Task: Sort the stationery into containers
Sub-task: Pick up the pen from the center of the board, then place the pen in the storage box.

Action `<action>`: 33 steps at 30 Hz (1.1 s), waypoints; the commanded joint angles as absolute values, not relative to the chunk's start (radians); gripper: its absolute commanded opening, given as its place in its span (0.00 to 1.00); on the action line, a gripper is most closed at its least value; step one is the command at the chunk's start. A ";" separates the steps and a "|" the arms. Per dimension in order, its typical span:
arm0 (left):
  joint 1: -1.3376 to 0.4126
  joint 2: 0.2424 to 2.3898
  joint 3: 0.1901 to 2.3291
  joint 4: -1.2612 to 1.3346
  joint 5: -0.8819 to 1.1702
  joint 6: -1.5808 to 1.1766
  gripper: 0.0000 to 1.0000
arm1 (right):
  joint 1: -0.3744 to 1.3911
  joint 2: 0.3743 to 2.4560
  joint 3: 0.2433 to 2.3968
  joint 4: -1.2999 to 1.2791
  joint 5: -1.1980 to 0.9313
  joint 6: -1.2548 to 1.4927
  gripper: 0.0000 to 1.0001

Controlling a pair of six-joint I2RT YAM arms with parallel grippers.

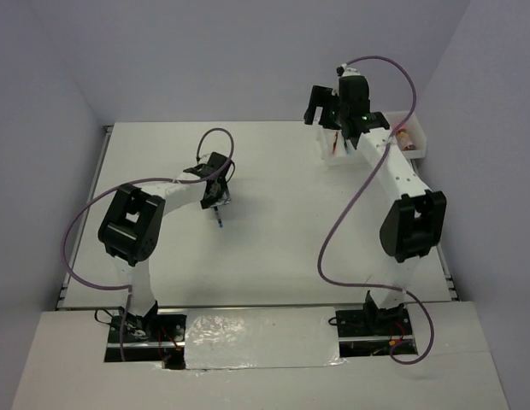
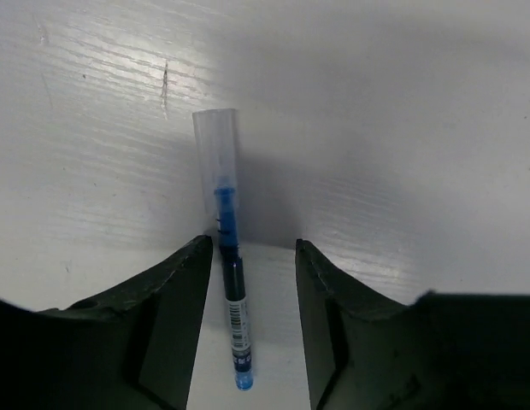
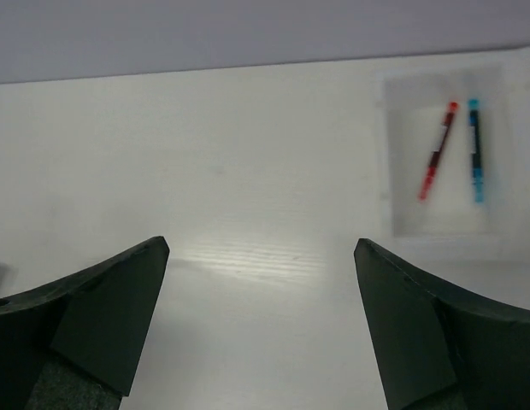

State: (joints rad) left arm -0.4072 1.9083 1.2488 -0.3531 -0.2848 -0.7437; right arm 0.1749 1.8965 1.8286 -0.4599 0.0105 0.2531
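Jaws on the left gripper [image 2: 253,245] stand narrowly parted astride a blue pen [image 2: 230,286] lying on the white table [image 2: 402,128], clear cap pointing away. Far right, the right gripper [image 3: 261,256] hangs wide open by the white tray [image 1: 419,152]; a red pen [image 3: 436,154] and a second blue pen [image 3: 476,152] lie together in one compartment.

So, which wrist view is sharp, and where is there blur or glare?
Left wrist: the blue pen is sharp, with a soft shadow beside it. Right wrist: the tray looks hazy, and a bright patch lies on the table between the fingers.
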 commanded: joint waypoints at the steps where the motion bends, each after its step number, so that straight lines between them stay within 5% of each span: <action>1: -0.439 1.948 1.266 -0.384 -0.328 -0.785 0.54 | 0.221 1.748 1.699 -0.322 -0.069 0.290 0.98; 6: -0.445 1.951 1.224 -0.350 -0.273 -0.778 0.00 | 0.270 1.547 1.367 -0.120 -0.230 0.357 1.00; 13: -0.515 1.670 1.073 -0.154 -0.085 -0.718 0.00 | 0.307 1.494 0.875 0.370 -0.495 0.540 1.00; 26: -0.649 1.419 0.894 0.258 0.156 -0.604 0.00 | 0.506 1.525 0.772 0.609 -0.327 0.729 0.97; 32: -0.649 1.404 0.911 0.255 0.132 -0.604 0.00 | 0.538 1.554 0.762 0.680 -0.385 0.785 0.42; 33: -0.650 1.407 0.917 0.247 0.121 -0.604 0.02 | 0.546 1.555 0.758 0.686 -0.387 0.795 0.25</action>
State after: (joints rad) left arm -0.6460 1.4418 0.8944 0.1913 0.1261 -0.6277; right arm 0.5247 1.5593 0.7696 0.5903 -0.3790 0.7544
